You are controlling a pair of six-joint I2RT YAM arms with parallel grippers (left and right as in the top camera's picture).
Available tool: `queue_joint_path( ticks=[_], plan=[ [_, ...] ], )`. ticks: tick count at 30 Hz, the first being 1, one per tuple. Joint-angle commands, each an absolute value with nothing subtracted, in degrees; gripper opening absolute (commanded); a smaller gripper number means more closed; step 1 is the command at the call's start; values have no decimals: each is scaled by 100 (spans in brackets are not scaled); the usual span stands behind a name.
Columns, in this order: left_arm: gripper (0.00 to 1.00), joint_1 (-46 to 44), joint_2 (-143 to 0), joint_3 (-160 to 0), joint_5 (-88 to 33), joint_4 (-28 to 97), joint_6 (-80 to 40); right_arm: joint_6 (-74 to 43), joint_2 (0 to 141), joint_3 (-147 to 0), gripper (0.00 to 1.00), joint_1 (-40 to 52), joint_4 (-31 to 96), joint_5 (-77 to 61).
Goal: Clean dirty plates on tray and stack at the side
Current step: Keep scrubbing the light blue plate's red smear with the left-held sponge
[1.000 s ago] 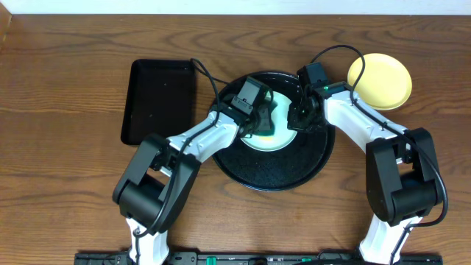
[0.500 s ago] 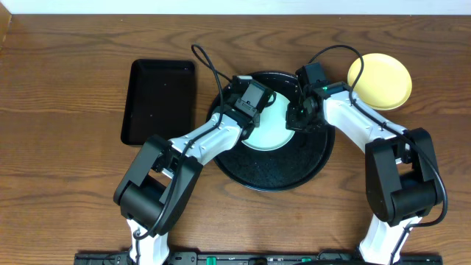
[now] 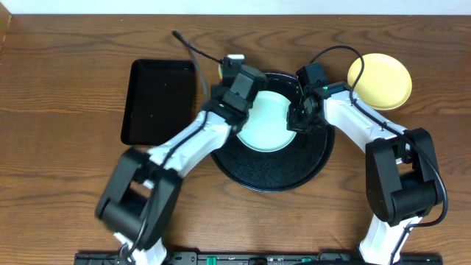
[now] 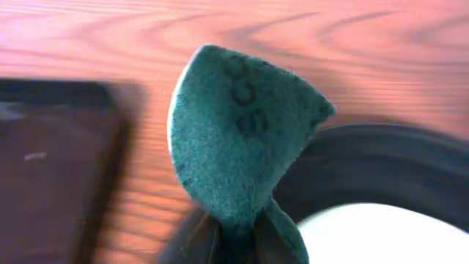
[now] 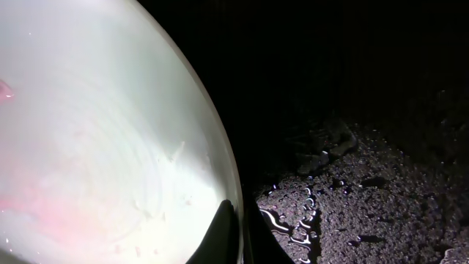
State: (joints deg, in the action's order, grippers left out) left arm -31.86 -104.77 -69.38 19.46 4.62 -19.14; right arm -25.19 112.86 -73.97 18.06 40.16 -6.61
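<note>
Green sponge clamped in left gripper, eleven o'clock of tray: scrub pink smears off plate while right gripper pinches its rim.

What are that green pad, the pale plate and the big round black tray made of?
The green pad: coarse fuzzy scouring fibre, matte, folding softly. The plate: smooth, faintly glossy, ceramic or melamine, cannot tell. The round tray: glossy black, likely plastic; water beads on it.
</note>
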Motion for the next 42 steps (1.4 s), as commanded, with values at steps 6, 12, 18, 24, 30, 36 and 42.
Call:
queue_joint_path(
  ticks=[6,12,18,24,30,36,42],
  plan=[
    [8,-3245,-10615,-6910,-2161,620,-2716,-2480,11286,-7402,1,1804,4003,-454],
    [8,-3214,-11172,-6869,-2134,657,-2714,-2480,11286,-7402,1,1804,3962,-454],
    [8,-3076,-11636,-6869,-1516,775,-2711,-2477,11286,-7402,1,1804,3990,-454],
    [8,-2838,-11653,-6869,150,1243,-2709,-2477,11286,-7402,1,1804,3988,-454],
    [8,-2705,-11653,-6869,1487,1173,-2707,-2475,11286,-7402,1,1804,3988,-451],
    [8,-2550,-11651,-6869,1747,869,-2534,-2456,11286,-7402,1,1804,4027,-449],
    [8,-2320,-11649,-6869,2025,751,-2532,-2458,11286,-7402,1,1804,4117,-333]
  ],
)
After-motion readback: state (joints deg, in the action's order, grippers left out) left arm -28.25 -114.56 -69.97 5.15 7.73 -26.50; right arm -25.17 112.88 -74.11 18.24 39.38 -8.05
